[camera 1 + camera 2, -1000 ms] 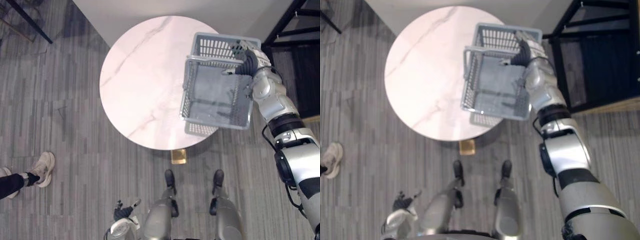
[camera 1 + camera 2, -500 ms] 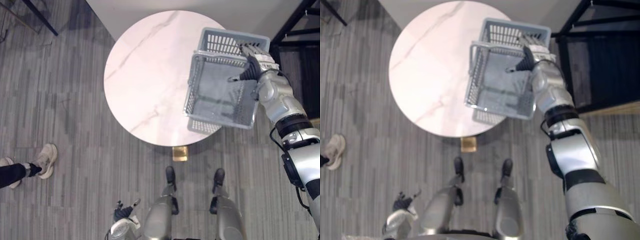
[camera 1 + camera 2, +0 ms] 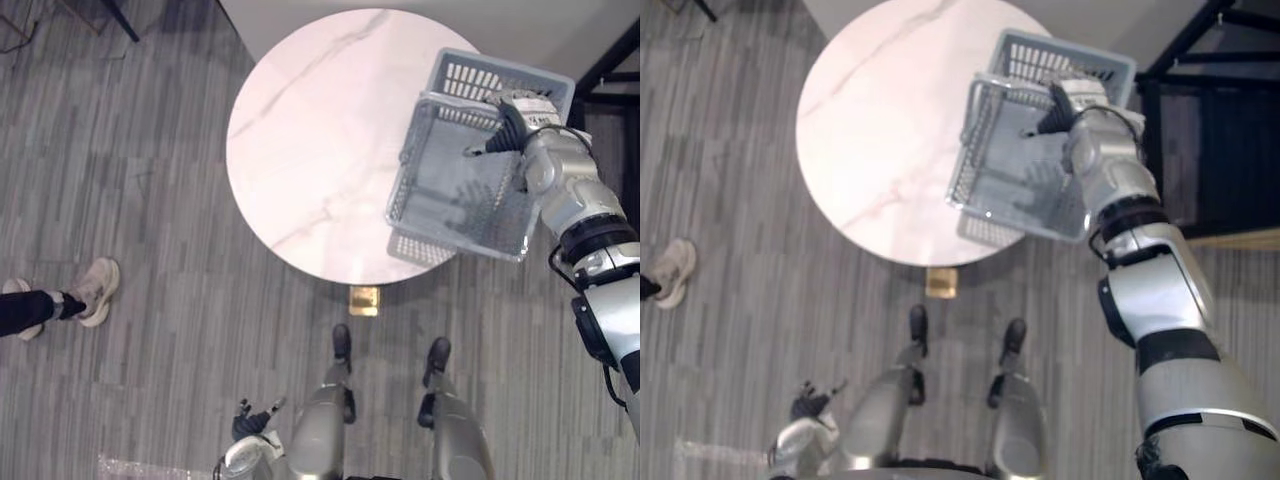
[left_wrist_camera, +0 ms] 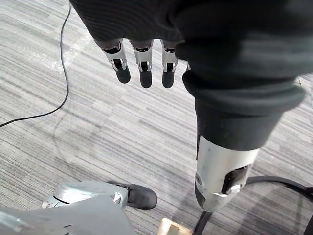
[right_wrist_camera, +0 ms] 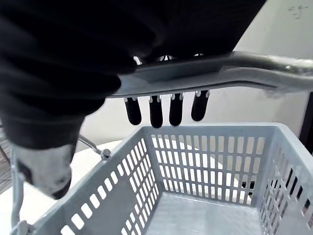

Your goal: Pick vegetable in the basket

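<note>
- The grey slotted basket (image 3: 460,180) hangs at the round table's (image 3: 310,140) right edge. Part of it is over the pale marbled top and part is past the rim, over the floor (image 3: 150,180).
- I cannot tell whether the basket's bottom touches the tabletop.
- The right hand (image 3: 515,115) is above the basket, on the side away from the table's middle, and is starting to close around its handle (image 5: 220,73).
- In the right wrist view the handle runs across under the palm, with the fingers (image 5: 155,110) hooked over it and their dark tips pointing down into the basket.
- Past those fingers, the basket's slotted walls and plain grey bottom show.
- The left hand (image 4: 142,29) hangs well apart from the table, on its near side, low over the floor. Its fingers (image 4: 142,68) are straight and a little apart, and they hold nothing.
- A small wooden block (image 3: 363,300) lies on the floor just below the table's near edge.
- A person's pale shoe (image 3: 97,290) stands on the floor well to the left of the table.
- A dark shelf frame (image 3: 1230,150) stands to the table's right, beyond the basket.
</note>
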Controlling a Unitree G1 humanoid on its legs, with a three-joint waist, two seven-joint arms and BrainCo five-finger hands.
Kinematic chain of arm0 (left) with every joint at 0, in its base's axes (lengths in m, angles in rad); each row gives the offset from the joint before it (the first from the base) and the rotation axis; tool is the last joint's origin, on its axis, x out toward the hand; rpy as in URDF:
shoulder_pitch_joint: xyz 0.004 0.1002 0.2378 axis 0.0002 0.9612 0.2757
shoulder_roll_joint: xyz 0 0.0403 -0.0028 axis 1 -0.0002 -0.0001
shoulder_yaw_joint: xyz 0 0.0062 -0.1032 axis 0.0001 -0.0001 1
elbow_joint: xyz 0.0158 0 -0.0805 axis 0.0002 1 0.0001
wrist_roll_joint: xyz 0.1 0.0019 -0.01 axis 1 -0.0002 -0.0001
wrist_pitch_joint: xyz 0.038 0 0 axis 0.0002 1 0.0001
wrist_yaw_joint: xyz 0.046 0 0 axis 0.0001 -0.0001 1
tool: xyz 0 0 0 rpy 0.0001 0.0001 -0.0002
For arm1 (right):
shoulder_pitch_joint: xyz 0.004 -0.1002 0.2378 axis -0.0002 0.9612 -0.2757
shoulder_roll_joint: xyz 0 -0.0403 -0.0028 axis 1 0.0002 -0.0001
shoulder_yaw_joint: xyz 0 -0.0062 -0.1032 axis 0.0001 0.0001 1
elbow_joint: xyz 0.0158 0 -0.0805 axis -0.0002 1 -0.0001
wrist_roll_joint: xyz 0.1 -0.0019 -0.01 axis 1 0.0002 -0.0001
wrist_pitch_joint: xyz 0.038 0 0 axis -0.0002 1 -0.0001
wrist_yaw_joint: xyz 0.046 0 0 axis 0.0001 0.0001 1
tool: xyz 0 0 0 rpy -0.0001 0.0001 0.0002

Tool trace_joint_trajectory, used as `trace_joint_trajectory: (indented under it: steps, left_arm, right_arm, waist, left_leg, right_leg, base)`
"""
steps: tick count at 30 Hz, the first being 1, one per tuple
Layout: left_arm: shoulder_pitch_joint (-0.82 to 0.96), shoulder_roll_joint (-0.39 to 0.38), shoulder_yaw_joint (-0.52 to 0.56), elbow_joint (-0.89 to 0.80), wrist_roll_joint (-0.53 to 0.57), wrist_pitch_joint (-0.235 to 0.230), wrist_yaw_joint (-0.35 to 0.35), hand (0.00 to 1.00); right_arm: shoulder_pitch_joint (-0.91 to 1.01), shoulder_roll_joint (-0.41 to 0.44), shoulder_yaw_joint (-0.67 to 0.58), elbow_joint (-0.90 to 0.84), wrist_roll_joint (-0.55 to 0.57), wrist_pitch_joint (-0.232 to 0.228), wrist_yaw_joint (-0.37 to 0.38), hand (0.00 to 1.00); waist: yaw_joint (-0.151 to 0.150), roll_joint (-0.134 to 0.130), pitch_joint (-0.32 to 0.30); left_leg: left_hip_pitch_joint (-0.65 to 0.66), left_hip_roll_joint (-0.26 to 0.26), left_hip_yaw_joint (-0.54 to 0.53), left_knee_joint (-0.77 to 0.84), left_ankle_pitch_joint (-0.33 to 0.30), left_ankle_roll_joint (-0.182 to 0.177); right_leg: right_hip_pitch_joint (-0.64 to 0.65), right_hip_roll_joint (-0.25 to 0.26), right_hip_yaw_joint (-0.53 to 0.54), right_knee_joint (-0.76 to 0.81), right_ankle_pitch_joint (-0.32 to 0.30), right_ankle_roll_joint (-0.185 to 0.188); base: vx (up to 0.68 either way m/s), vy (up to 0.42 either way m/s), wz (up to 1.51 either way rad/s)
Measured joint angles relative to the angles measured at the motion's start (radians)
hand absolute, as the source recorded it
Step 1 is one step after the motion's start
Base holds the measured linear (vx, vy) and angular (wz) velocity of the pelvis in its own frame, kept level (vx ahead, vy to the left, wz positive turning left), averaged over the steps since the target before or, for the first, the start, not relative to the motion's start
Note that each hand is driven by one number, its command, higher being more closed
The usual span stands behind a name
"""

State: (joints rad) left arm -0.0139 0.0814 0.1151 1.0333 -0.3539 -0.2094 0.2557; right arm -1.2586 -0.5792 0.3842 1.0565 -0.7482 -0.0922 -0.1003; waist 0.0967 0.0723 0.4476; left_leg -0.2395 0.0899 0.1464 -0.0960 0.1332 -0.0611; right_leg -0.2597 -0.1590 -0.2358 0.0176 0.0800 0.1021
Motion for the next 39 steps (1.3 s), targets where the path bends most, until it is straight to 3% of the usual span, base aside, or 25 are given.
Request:
trace_joint_trajectory:
  steps: [8,19,25,29,34,39]
  left_arm:
    - [0.000,0.000,-0.013,-0.010,0.000,0.000,0.004,0.00]
    - [0.000,0.000,-0.031,-0.017,0.001,0.001,0.005,0.00]
    - [-0.001,0.000,-0.030,-0.016,0.007,0.014,0.007,0.00]
    - [0.000,0.007,0.009,-0.003,0.024,0.027,0.007,0.00]
    - [0.002,0.032,0.032,0.031,0.065,0.049,0.011,0.00]
    - [0.011,0.031,0.031,0.042,0.111,0.069,0.014,0.00]
  right_arm:
    - [-0.012,0.008,0.019,0.019,-0.038,0.006,0.003,1.00]
    - [-0.010,0.029,0.022,0.043,-0.037,-0.003,0.022,1.00]
    - [0.037,0.029,0.103,-0.005,-0.073,-0.008,0.037,1.00]
    - [0.088,0.025,0.215,-0.174,-0.077,-0.029,0.068,1.00]
    - [0.254,-0.010,0.343,-0.486,-0.018,-0.127,0.111,1.00]
    - [0.395,-0.045,0.374,-0.679,0.113,-0.176,0.135,1.00]
  waist:
    - [0.018,0.000,0.000]
    - [0.017,-0.002,-0.001]
    - [0.013,-0.010,-0.005]
    - [-0.009,-0.040,-0.022]
    - [-0.043,-0.108,-0.121]
    - [-0.067,-0.127,-0.205]
  left_leg:
    - [-0.001,0.003,-0.003,0.000,0.006,-0.002]
    - [0.005,0.015,0.005,0.000,0.018,-0.012]
    - [0.054,0.034,0.028,0.000,0.016,-0.015]
    - [0.086,0.046,0.051,0.000,0.010,-0.022]
    - [0.136,0.071,0.088,0.000,-0.006,-0.043]
    - [0.175,0.078,0.121,0.000,-0.022,-0.050]
  right_leg:
    - [0.001,0.002,-0.002,0.000,0.000,0.000]
    - [0.004,0.012,0.001,0.002,0.007,-0.009]
    - [0.039,0.026,0.021,0.003,0.007,-0.009]
    - [0.056,0.039,0.047,0.000,0.007,-0.009]
    - [0.089,0.065,0.082,-0.017,0.006,-0.010]
    - [0.112,0.076,0.114,-0.030,0.005,-0.011]
  base:
    - [0.00,0.002,0.00]
    - [0.00,-0.001,-0.01]
    - [0.01,-0.016,-0.12]
    - [0.01,-0.010,-0.22]
    - [0.04,-0.028,-0.23]
    - [0.03,-0.007,-0.19]
